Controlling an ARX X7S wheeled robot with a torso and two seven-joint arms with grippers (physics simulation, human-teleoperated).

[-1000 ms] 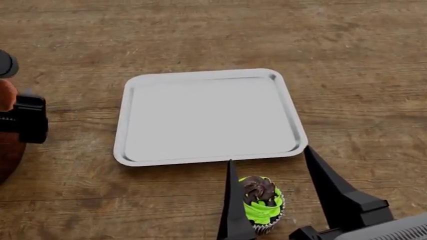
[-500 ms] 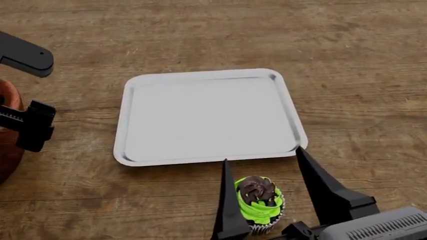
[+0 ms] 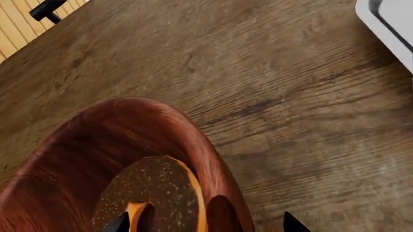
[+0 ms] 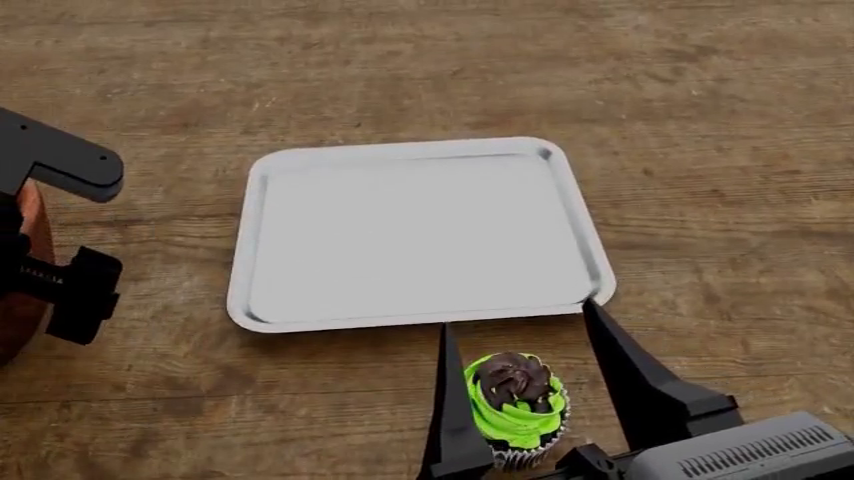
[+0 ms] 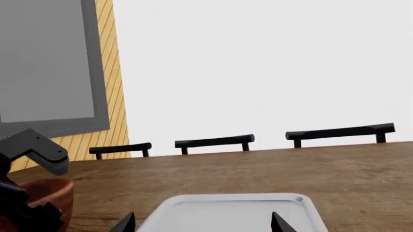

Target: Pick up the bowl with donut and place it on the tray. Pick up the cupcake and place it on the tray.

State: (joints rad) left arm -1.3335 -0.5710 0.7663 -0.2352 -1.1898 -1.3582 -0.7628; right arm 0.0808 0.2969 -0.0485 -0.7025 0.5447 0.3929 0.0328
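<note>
The reddish-brown wooden bowl (image 3: 77, 159) holds the chocolate-iced donut (image 3: 154, 193). In the head view only its edge (image 4: 19, 320) shows at the far left, behind my left arm (image 4: 80, 295). My left gripper (image 3: 205, 224) is open and straddles the bowl's rim, one finger over the donut and one outside. The silver tray (image 4: 420, 235) lies mid-table. The green-frosted cupcake (image 4: 518, 408) stands just in front of the tray. My right gripper (image 4: 517, 314) is open, with one finger on each side of the cupcake. The cupcake is hidden in the right wrist view.
The wooden table (image 4: 694, 120) stretches all round the tray. In the right wrist view the tray (image 5: 226, 212) lies ahead, the bowl (image 5: 45, 191) and my left arm (image 5: 32, 150) beside it, and black chair backs (image 5: 213, 141) line the far table edge.
My left arm has come further into the head view from the left. My right gripper has shifted slightly left and back, still open around the cupcake.
</note>
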